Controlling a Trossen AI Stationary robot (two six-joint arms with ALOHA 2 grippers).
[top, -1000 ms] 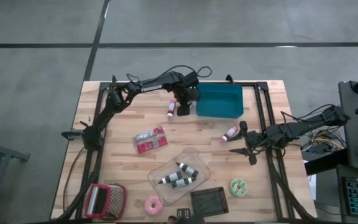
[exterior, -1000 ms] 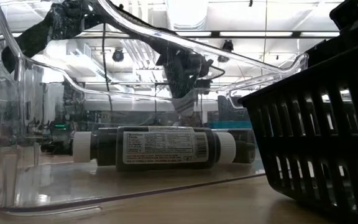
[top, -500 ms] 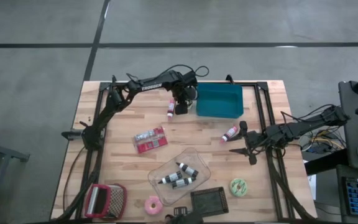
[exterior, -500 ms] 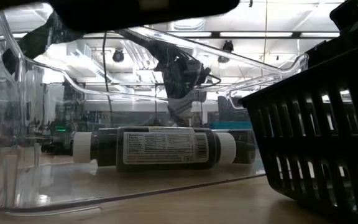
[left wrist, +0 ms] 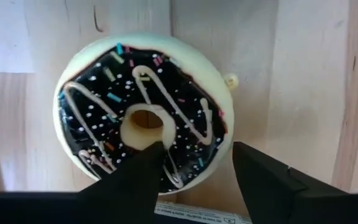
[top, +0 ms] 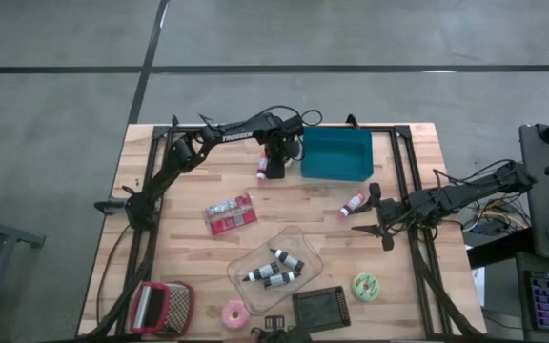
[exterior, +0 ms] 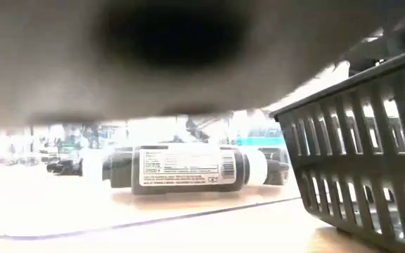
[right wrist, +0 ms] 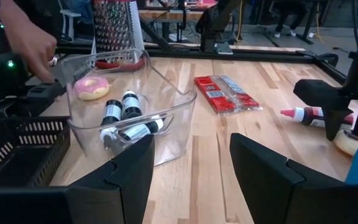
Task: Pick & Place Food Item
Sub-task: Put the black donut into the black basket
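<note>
Left gripper (left wrist: 194,180) poised over the chocolate donut (left wrist: 143,112), fingers apart, nothing held.

We judge the pick is in hand: our left gripper hovers at the table's (top: 189,181) 12 o'clock edge, just at 9 o'clock of the teal bin (top: 335,155); one finger points at the donut's hole, the other stands outside its rim. Next we must descend and pinch the ring. Our right gripper (top: 377,217) waits parted at 3 o'clock.

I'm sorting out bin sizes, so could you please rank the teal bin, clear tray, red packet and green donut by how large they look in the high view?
1. Clear tray and teal bin: too alike to rank.
2. Red packet.
3. Green donut.
</note>
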